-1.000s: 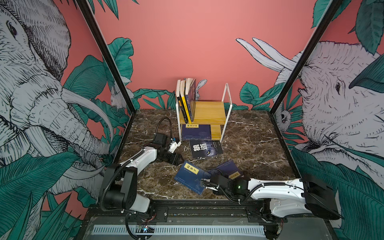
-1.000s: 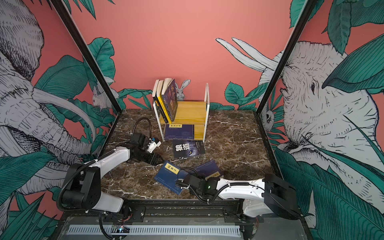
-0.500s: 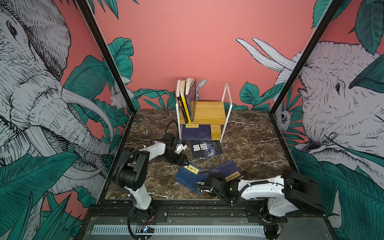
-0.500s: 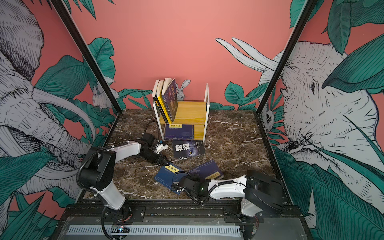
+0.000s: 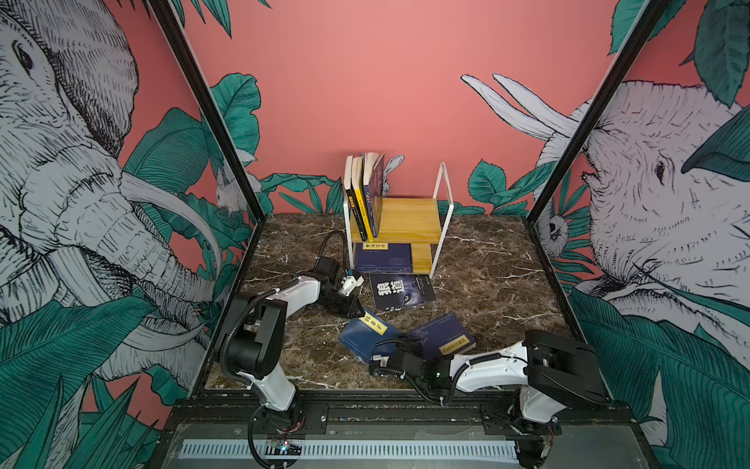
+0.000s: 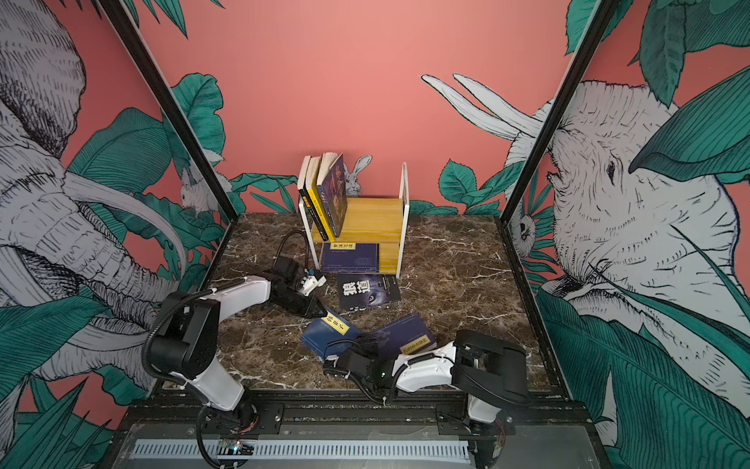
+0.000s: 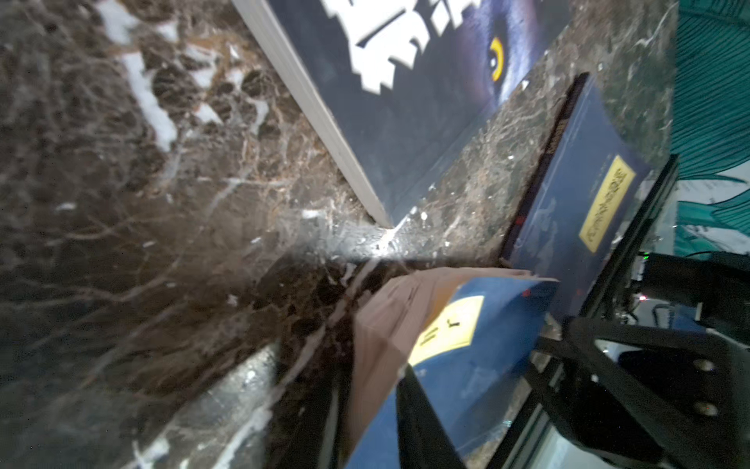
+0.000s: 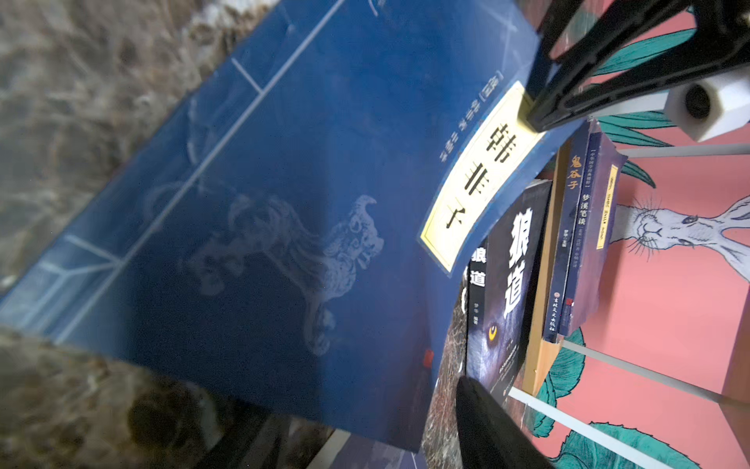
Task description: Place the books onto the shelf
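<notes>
Nearest me, at 6 o'clock on the marble table (image 5: pixel 487 284), my right gripper (image 5: pixel 376 359) lies low at the near edge of the near navy book (image 5: pixel 365 336). Its jaws stand apart with the book's edge between them. The book lies askew and meets the second navy book (image 5: pixel 442 339) toward 3 o'clock; I cannot tell whether they overlap or only touch.

At the book's far corner, by its yellow label (image 5: pixel 374 326), my left gripper (image 5: pixel 358 312) is pinched on the cover and pages. In the left wrist view that corner rides clear of the marble, with one black finger (image 7: pixel 422 418) across the cover.

I judge the lift is just starting. A corner pinch on a floppy paperback is weak, so I would raise it slowly. I would also close the right jaws on the near edge before the book sags or fans open.

Just past the left gripper, toward 1 o'clock, the black book (image 5: pixel 401 290) lies flat, so the swing should clear it.

Farthest, at 12 o'clock, stands the shelf (image 5: pixel 410 215). The standing books (image 5: pixel 363 195) lean at the 9 o'clock end of its top board, and a flat navy book (image 5: pixel 383 258) lies on the lower board. I would aim for the bare stretch of top board beside the leaning books.
</notes>
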You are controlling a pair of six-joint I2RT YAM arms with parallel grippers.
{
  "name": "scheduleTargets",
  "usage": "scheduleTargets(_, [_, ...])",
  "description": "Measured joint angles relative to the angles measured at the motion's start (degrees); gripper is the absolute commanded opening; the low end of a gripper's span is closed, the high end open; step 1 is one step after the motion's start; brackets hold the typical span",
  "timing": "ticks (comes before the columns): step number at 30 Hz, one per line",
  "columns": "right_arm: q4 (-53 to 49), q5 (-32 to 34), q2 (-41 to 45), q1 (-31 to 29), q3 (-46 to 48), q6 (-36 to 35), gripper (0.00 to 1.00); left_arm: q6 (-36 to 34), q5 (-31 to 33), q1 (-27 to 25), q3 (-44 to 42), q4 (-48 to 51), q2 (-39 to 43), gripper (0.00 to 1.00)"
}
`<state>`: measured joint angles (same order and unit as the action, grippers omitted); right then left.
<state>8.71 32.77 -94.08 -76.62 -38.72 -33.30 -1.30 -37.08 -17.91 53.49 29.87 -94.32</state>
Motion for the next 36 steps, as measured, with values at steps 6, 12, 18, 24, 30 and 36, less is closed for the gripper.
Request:
scheduleTargets(6, [0.3,0.8,-0.6,0.0,-0.5,-0.7,0.66,0.7,-1.3,0.0,-0.2,-0.3,2.2,0.00])
scheduleTargets(12, [-0.7,1.2,-0.4,0.0,-0.8,-1.0,0.67,0.9,-1.3,0.1,-1.1,-0.6,3.3,0.00])
scheduleTargets(18, [-6.9,1.0,3.5,0.0,-0.5,0.0,0.70,2.9,-3.8,0.9,-3.0,0.2,6.5,0.00])
scheduleTargets(24, [-12.1,1.1,13.7,0.0,0.1,2.2,0.76,6.7,-8.8,3.8,-5.7,0.2,10.9,0.00])
scheduleTargets(30, [-18.3,1.1,20.5,0.0,-0.3,4.1,0.78,10.1,-12.2,5.5,-7.2,-1.1,13.7,0.00])
scheduleTargets(36, [-23.1,-0.3,26.1,-0.3,-2.5,5.6,0.78,13.5,-14.6,6.4,-7.7,-3.4,14.3,0.00])
